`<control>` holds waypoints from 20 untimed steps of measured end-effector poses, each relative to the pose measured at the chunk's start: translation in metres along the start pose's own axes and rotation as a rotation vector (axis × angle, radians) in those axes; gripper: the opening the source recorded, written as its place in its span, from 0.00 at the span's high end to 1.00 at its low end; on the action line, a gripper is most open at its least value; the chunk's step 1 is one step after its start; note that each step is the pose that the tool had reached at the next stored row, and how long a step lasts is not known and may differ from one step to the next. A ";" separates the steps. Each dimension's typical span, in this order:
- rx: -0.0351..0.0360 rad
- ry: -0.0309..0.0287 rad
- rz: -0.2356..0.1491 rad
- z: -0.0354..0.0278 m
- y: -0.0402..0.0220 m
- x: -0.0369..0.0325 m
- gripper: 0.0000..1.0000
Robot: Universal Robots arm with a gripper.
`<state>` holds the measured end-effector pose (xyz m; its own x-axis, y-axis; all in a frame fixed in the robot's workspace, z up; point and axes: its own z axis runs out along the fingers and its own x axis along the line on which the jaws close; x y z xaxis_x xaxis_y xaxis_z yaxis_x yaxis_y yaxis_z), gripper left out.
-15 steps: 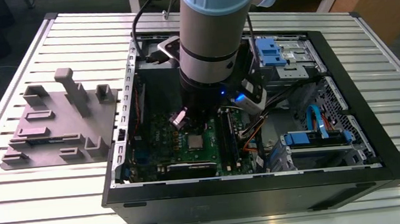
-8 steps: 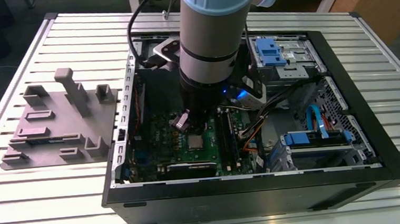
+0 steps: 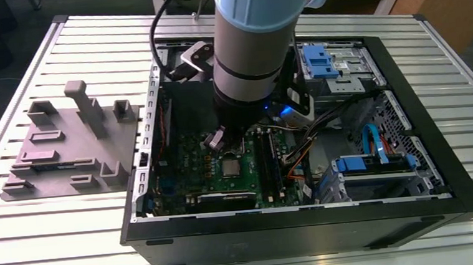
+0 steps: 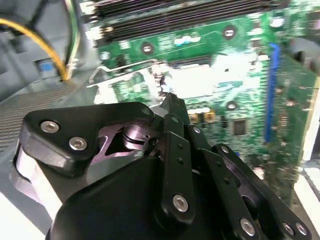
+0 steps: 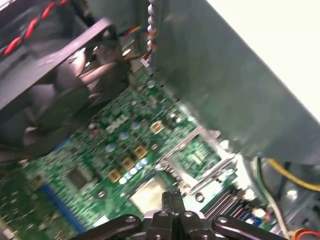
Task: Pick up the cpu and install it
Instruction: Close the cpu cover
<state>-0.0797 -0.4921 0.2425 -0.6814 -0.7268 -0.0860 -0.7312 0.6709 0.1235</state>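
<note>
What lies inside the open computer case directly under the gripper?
The green motherboard, with the silver cpu lying flat in its socket. The arm covers the board's upper part in the exterior view.

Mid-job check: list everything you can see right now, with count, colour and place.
computer case: one, black, open, on the slatted metal table.
motherboard: one, green, inside the case.
cpu: one, silver, flat in the socket on the motherboard, under the arm.
socket frame: one, silver, swung open in the first wrist view.
fixture: one, grey, blocky, on the table at the exterior view's left of the case.
drive brackets: two, blue, at the case's exterior-view right.
arm: one, grey and pale blue, reaching into the case.
tool: one, black, fingers together just above the socket.
</note>
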 end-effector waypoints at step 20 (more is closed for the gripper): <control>-0.0522 -0.0378 -0.072 0.0094 -0.0192 -0.0180 0.90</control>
<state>-0.0537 -0.4906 0.2323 -0.6284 -0.7663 -0.1337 -0.7765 0.6076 0.1668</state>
